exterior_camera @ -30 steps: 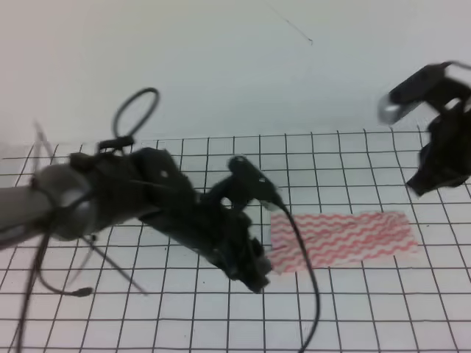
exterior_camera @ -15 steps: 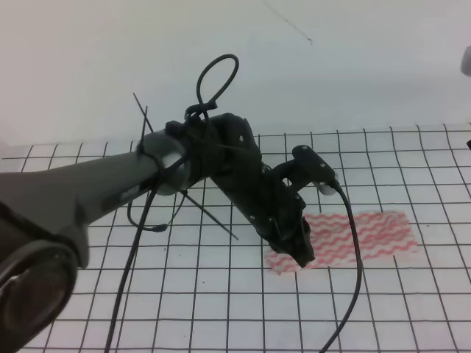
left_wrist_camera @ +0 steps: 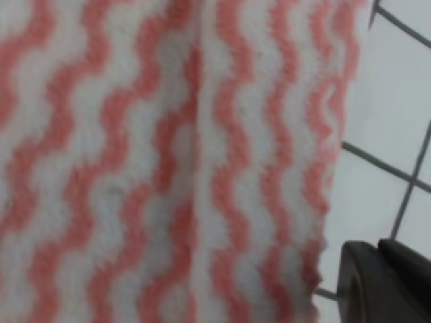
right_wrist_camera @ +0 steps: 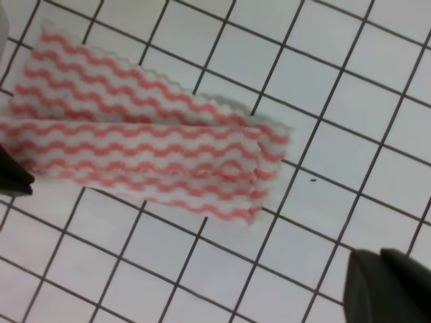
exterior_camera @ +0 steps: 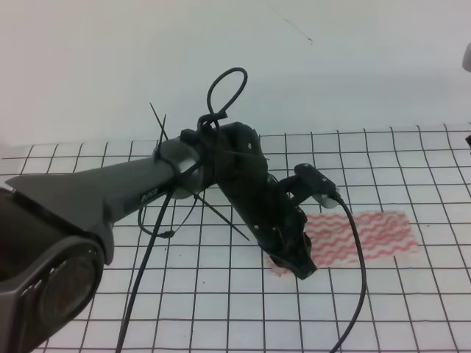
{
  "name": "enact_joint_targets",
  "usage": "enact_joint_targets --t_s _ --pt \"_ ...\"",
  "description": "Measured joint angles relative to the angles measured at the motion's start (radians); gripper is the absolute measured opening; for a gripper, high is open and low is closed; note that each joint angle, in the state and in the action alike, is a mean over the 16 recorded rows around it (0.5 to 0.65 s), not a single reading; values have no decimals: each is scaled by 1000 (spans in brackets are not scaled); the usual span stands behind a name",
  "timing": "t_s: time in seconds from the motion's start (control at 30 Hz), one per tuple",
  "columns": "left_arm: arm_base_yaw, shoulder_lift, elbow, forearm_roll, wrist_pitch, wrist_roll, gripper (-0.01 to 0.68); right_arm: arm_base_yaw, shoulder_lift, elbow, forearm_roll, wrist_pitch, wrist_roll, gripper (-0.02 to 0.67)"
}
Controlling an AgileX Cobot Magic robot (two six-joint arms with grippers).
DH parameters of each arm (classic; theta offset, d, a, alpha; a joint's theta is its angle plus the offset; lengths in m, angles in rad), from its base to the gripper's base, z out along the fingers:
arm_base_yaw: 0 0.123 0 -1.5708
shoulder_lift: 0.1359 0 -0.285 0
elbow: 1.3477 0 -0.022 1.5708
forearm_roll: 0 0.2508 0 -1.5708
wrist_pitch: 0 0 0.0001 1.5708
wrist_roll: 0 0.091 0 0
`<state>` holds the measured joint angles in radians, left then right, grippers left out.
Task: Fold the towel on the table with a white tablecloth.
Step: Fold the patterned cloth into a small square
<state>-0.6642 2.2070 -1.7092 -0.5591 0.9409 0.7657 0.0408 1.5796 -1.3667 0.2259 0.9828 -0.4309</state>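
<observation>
The towel [exterior_camera: 364,235], white with pink wavy stripes, lies as a long strip on the grid tablecloth [exterior_camera: 221,309] that covers the table. The right wrist view looks down on the towel [right_wrist_camera: 145,145], whose edges lie in layers at its right end. My left gripper [exterior_camera: 298,266] is down at the towel's left end. In the left wrist view the towel [left_wrist_camera: 155,161] fills the frame, and one of the fingers [left_wrist_camera: 384,282] stands just off its edge, over the tablecloth. My right gripper hangs high above; only one of its fingers [right_wrist_camera: 387,286] shows. Nothing is held.
The left arm [exterior_camera: 132,195] stretches across the table from the lower left, with a cable [exterior_camera: 357,272] looping down toward the front edge. A plain white wall [exterior_camera: 235,66] stands behind the table. The left gripper's dark tip [right_wrist_camera: 10,175] shows at the towel's left end.
The left arm has swung right and lowered its gripper onto the towel's left end. The right gripper has moved off the right edge of the exterior view.
</observation>
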Motion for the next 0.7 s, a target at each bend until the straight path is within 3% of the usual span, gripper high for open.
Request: enact_joint_targets --t_s 0.7 --pt "56 6 -70 128 -146 -86 -1 0 2 0 49 -1 -14 1"
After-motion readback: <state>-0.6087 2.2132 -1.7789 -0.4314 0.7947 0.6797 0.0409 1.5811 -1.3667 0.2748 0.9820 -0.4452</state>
